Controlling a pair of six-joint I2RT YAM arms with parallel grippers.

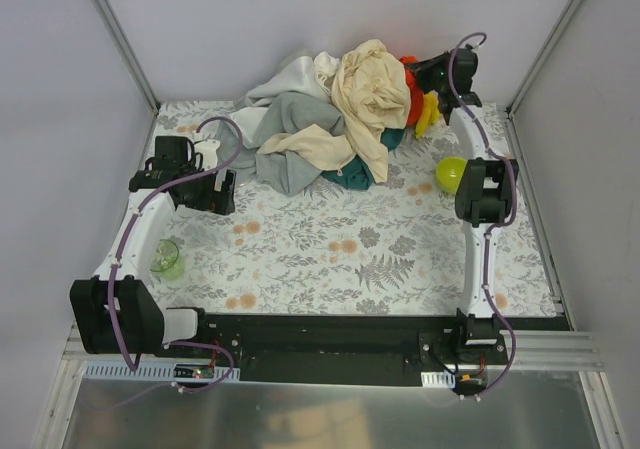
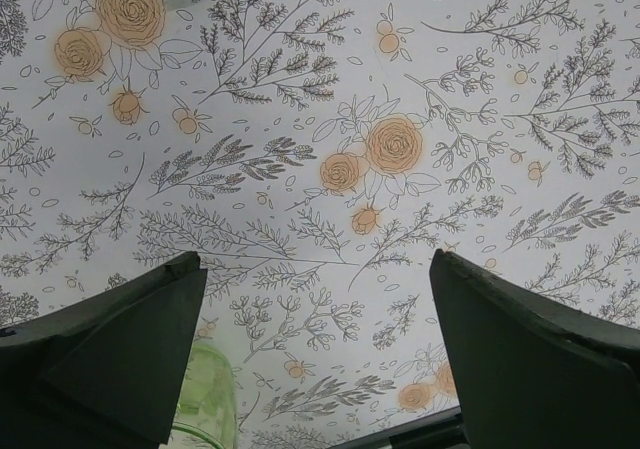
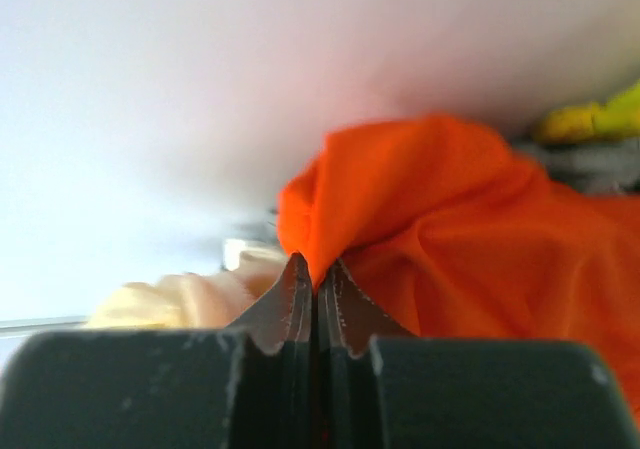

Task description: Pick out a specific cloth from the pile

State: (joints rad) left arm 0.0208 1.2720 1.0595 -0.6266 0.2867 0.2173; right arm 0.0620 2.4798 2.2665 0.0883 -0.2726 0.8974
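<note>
The pile (image 1: pixel 320 129) of cream, grey, white and teal garments lies at the back middle of the table. The orange-red cloth (image 1: pixel 412 97) peeks out at its right side, mostly hidden behind the cream garment. In the right wrist view the cloth (image 3: pixel 470 239) fills the right half, and my right gripper (image 3: pixel 318 274) is shut on a fold of it. From above, the right gripper (image 1: pixel 432 69) sits at the pile's back right. My left gripper (image 2: pixel 315 299) is open over bare tablecloth, well left of the pile.
A yellow item (image 1: pixel 428 115) lies beside the orange cloth. A green bowl (image 1: pixel 452 174) sits right of the pile near the right arm. A clear green cup (image 1: pixel 166 260) stands by the left arm, also low in the left wrist view (image 2: pixel 205 399). Walls enclose the table.
</note>
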